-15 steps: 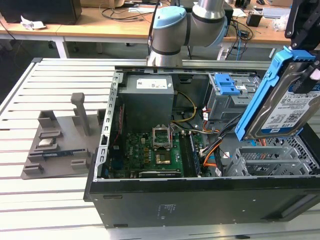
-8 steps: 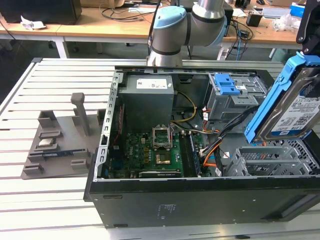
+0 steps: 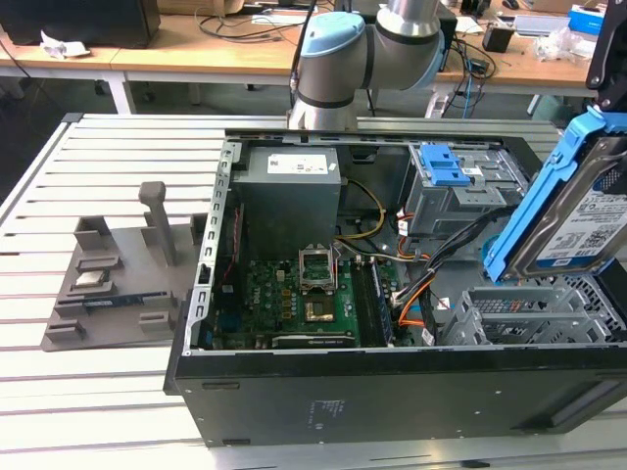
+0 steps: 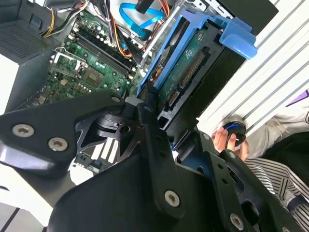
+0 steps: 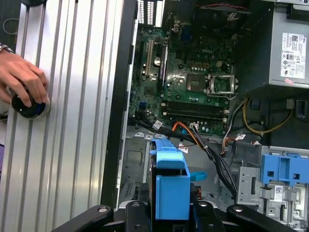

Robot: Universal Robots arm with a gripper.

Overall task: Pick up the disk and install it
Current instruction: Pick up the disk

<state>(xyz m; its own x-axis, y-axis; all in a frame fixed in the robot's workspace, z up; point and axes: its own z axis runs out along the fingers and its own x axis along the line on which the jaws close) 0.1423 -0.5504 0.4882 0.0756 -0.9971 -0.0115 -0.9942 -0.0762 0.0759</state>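
The black claw (image 5: 169, 215) is closed on the flat, silver, rectangular disk (image 3: 580, 220), which has a white-and-blue label and a bright blue plastic frame. In the first wrist view a dark finger (image 5: 133, 212) sits on either side of the frame. In the exterior view the disk hangs tilted, raised over the end of the open black computer case (image 3: 392, 397) at the exterior view's right.

The case lies on its side on the slatted aluminium counter (image 3: 108, 166). Inside it are a green motherboard (image 3: 294, 299), a large grey box with a white sticker (image 3: 289, 191), and a grey metal cage with a blue plastic latch (image 3: 446, 176). The cage stands just beside the box, toward the exterior view's right. Orange and black cables (image 3: 421, 284) run between the motherboard and the cage.

A grey moulded fixture tray (image 3: 108, 279) with an upright post rests on the counter at the exterior view's left, near the case. The grey robot arm with pale blue caps (image 3: 338, 59) rises behind the case.

A person's hand (image 5: 21, 77) rests on a round black knob (image 5: 29, 106) on the counter, apart from the case.
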